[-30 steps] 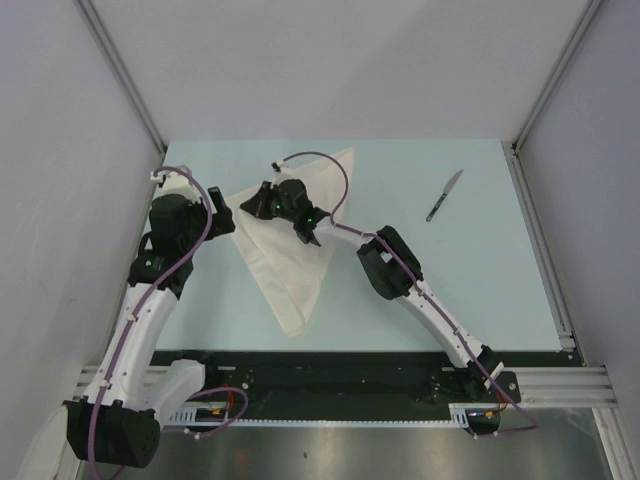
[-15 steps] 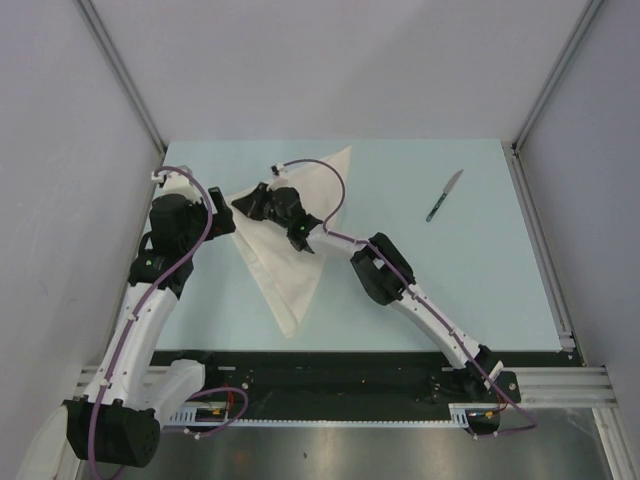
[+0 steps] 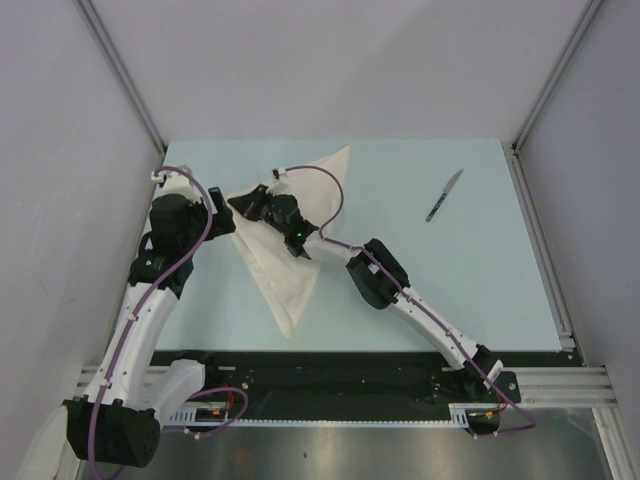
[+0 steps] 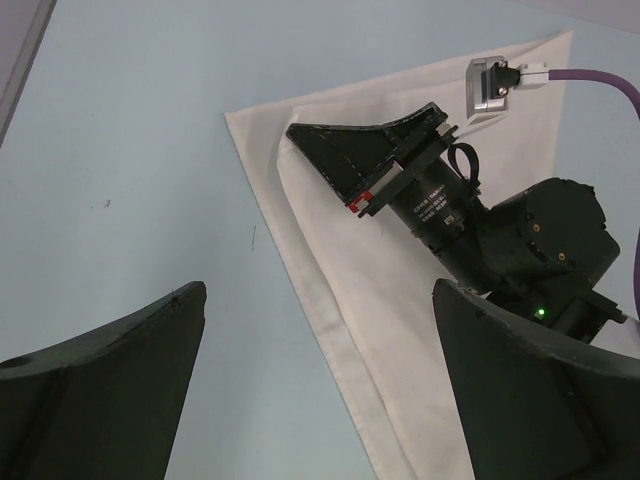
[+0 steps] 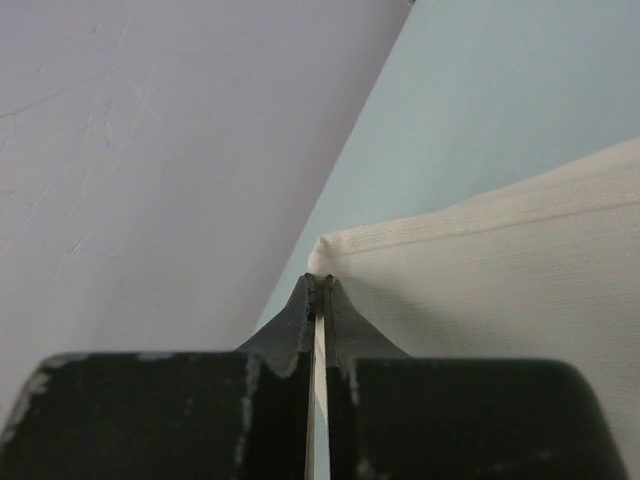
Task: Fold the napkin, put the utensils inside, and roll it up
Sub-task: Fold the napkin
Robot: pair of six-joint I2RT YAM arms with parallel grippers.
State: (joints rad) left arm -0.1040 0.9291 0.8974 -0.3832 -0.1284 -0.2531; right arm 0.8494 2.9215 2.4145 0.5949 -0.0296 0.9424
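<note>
We are drawing the napkin [image 3: 287,280] leftward with the right gripper [image 3: 238,206], its jaws pressed together on the cloth's top corner. Over the last second this gripper has travelled toward the left gripper [image 4: 320,300], which is waiting just beside that corner with jaws spread. The fold is narrowing into a triangle trailing behind the right gripper. The knife [image 3: 444,195] is lying well apart, to the right of both grippers, not yet placed.
</note>
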